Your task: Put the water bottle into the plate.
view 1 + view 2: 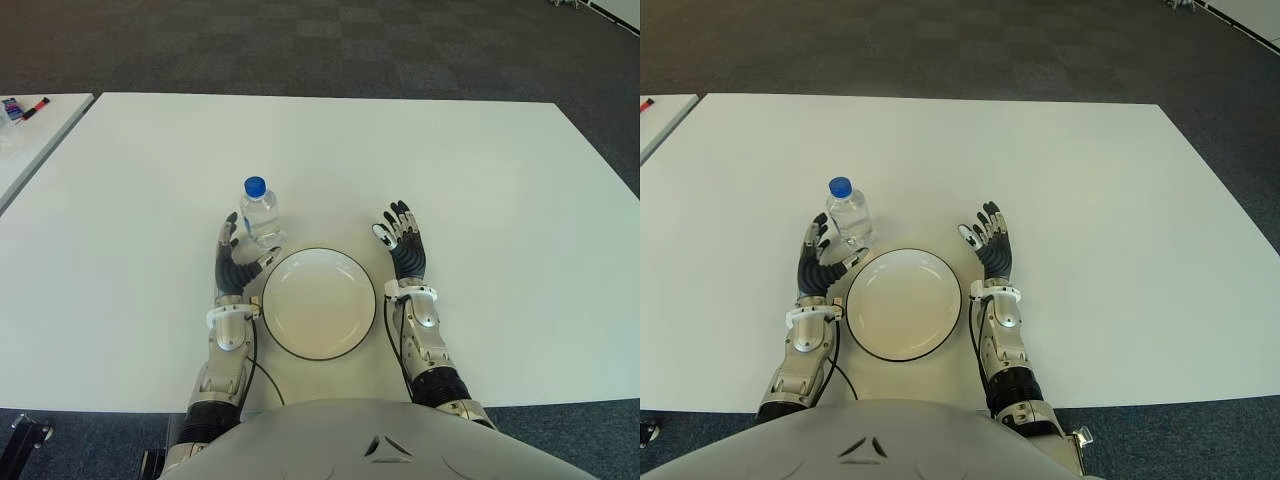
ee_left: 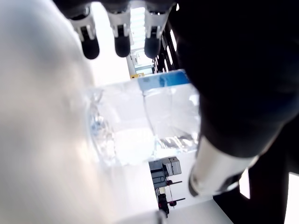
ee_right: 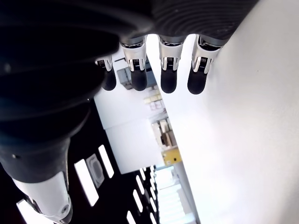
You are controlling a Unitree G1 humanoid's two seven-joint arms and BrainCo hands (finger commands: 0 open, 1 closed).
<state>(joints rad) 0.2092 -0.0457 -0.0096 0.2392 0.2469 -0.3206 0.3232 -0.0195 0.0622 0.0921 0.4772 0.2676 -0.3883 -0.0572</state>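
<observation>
**White table, bottle waiting beside an empty plate**

Upright on the table [image 1: 480, 160], the water bottle [image 1: 260, 213] stands just beyond the plate [image 1: 318, 303], which holds nothing. The left hand [image 1: 236, 258] is spread beside the bottle, not gripping; the right hand [image 1: 403, 245] is spread too. A glancing finger could topple the bottle.

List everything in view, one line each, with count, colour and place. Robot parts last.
water bottle: one, clear with blue cap, upright on the table just beyond the plate's left rim.
plate: one, white with dark rim, empty, on the table between the two hands.
table: one, white, under everything.
second table: one, white, far left, with small red and dark items on it.
floor: dark grey carpet, beyond the tables.
left hand: one, black and silver, fingers open beside the bottle, not gripping it.
right hand: one, open, right of the plate.
</observation>
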